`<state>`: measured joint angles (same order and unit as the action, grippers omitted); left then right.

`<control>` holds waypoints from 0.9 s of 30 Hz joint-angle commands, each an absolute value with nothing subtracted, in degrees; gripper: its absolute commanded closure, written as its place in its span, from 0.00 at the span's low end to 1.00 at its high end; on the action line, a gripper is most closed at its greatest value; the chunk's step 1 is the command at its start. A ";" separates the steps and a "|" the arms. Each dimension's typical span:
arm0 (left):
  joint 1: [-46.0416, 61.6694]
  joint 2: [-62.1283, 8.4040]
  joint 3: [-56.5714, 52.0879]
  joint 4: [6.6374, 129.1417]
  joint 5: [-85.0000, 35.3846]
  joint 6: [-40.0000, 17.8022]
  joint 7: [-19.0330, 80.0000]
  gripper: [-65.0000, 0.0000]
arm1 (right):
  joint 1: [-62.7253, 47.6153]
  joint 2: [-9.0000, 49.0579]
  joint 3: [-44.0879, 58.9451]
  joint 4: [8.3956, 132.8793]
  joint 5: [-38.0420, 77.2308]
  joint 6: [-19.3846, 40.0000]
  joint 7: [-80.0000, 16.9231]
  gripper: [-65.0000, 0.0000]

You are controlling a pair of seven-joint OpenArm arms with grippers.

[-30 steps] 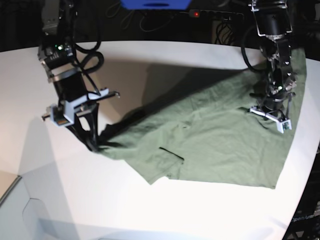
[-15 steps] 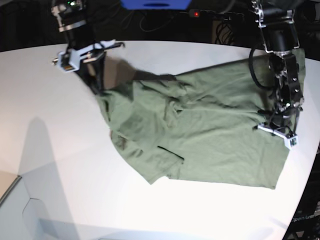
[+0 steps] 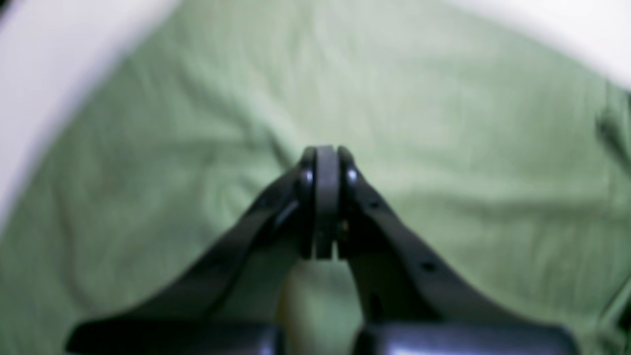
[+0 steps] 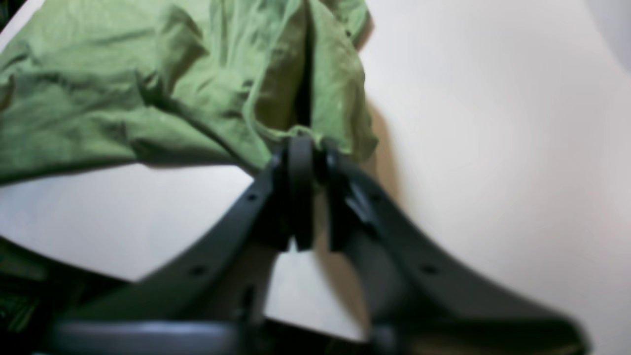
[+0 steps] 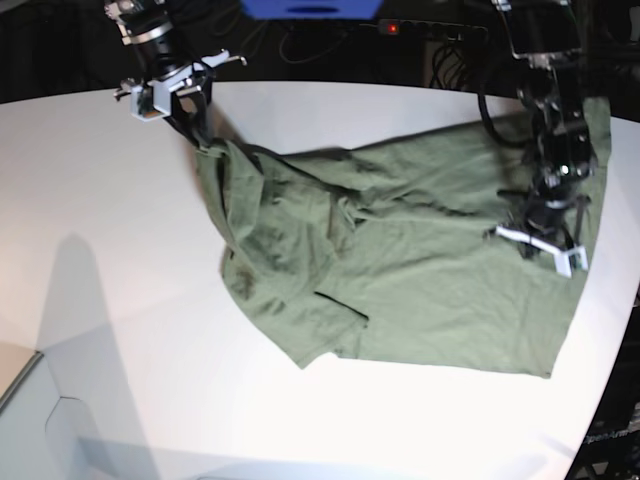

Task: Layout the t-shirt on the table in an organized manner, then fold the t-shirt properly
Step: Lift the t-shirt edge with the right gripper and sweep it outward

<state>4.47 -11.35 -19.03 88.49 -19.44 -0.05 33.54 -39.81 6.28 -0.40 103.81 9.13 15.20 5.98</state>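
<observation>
Spreading across the white desk [image 5: 90, 250], the olive t-shirt [image 5: 420, 270] lies mostly flat on the desk's middle and its right side in the base view, right edge running close to the desk's curved rim. Its left part is bunched and folded over itself, with a dark slit-like fold near the lower middle.

Right hand [image 5: 203, 140] is at the far left corner of the shirt in the base view, up near the back of the desk. The cloth rises in a ridge to that hand. Right wrist view: fingertips [image 4: 300, 162] sit right at a gathered hem of the shirt [image 4: 197, 93], with a thin sliver of gap between the two black fingers. A bit of cloth edge sits at the tips, but I can't tell whether it's actually pinched or just touching. White desk [image 4: 493, 123] fills the right side of that view.

Left hand [image 5: 552, 232] is over the right part of the shirt in the base view, arm coming down from the top. Left wrist view: fingers pressed together, pads [image 3: 325, 197] touching with no gap, nothing visibly between them. Green fabric [image 3: 443, 123] fills almost all of that view, blurred, with white desk [image 3: 44, 74] in the left and top right corners. Can't tell if the tips touch the cloth or hover just above it.
</observation>
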 commanded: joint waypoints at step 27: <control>33.80 -10.77 -23.16 105.89 -31.43 -0.40 31.34 0.99 | -15.25 6.55 4.18 105.10 9.36 34.15 -14.37 0.33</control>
